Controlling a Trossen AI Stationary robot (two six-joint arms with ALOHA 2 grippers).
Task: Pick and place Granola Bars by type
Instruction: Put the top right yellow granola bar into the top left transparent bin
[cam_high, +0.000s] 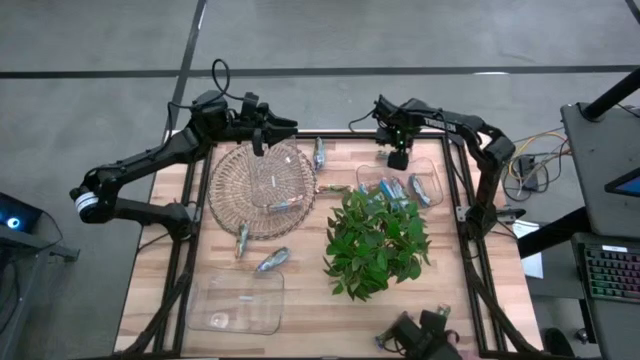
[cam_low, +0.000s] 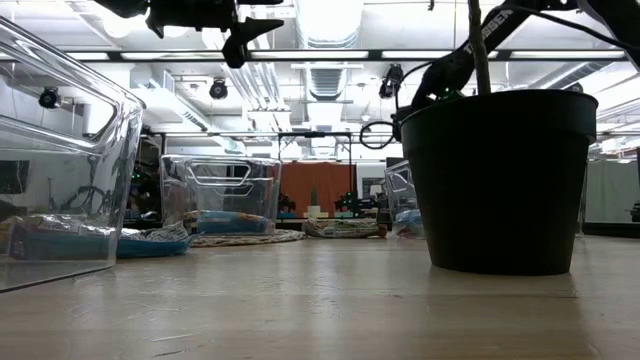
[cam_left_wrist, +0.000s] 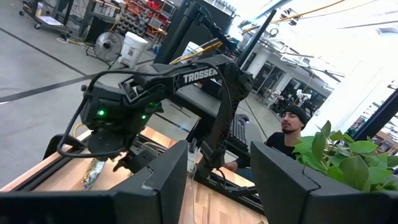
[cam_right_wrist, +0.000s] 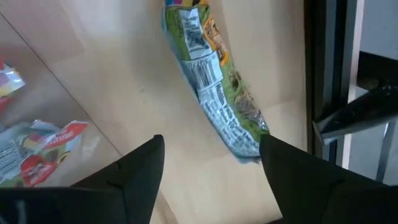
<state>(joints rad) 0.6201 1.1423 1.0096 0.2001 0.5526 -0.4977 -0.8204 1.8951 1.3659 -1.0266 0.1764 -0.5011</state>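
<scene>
Foil-wrapped and crinkly, so probably feather-light, soft in the middle, slick on the flat faces. Green-and-white granola bar (cam_right_wrist: 214, 81) lying flat on the bare worktop (cam_right_wrist: 124, 93), just ahead of the right gripper (cam_right_wrist: 208, 165) and between the lines of its two fingers, which stand wide apart with nothing between them. Seen from above, right gripper (cam_high: 397, 158) poised near the far edge of a clear bin (cam_high: 437, 172) that already holds several silvery-blue bars (cam_high: 392, 188). Best taken across the narrow width at mid-length, where the filling gives the fingers something firm to close on; crimped end seams likely too thin and slippery, apt to slide out. Light squeeze judged enough; harder pressure liable to crush the bar inside.

Left gripper (cam_high: 258, 140) hanging over the far rim of a wire basket (cam_high: 232, 188), fingers (cam_left_wrist: 165, 180) partly apart and empty. One multicoloured bar (cam_high: 285, 204) resting inside that basket, well below and nearer than this gripper. Loose bars (cam_high: 272, 260) out on the wood nearer still, beside a second clear bin (cam_high: 262, 312). Leafy plant (cam_high: 375, 240) standing between the two working areas, close enough to snag an arm reaching across.
</scene>
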